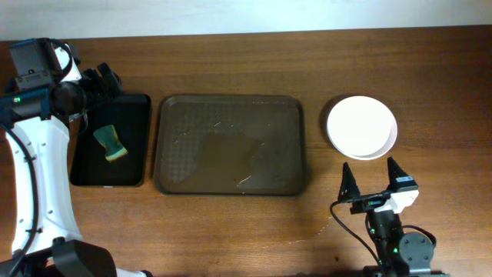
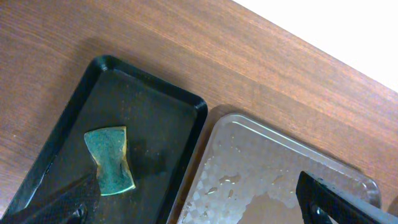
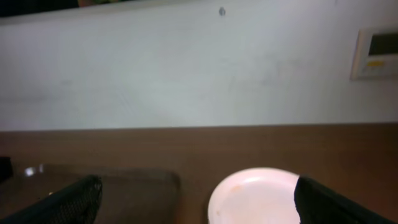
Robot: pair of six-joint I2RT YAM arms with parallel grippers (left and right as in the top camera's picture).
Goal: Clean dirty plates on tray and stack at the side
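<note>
The dark brown tray (image 1: pixel 231 144) lies mid-table, wet and bare of plates; it also shows in the left wrist view (image 2: pixel 280 180) and the right wrist view (image 3: pixel 124 186). White plates (image 1: pixel 361 127) sit stacked right of the tray, also in the right wrist view (image 3: pixel 255 196), with faint specks. My right gripper (image 1: pixel 371 178) is open and empty, just in front of the stack. My left gripper (image 1: pixel 104 83) is open and empty above the far end of the black tray; its fingertips frame the left wrist view (image 2: pixel 199 211).
A smaller black tray (image 1: pixel 134 146) lies left of the brown tray and holds a green and yellow sponge (image 1: pixel 111 143), also in the left wrist view (image 2: pixel 111 160). A white wall stands behind the table.
</note>
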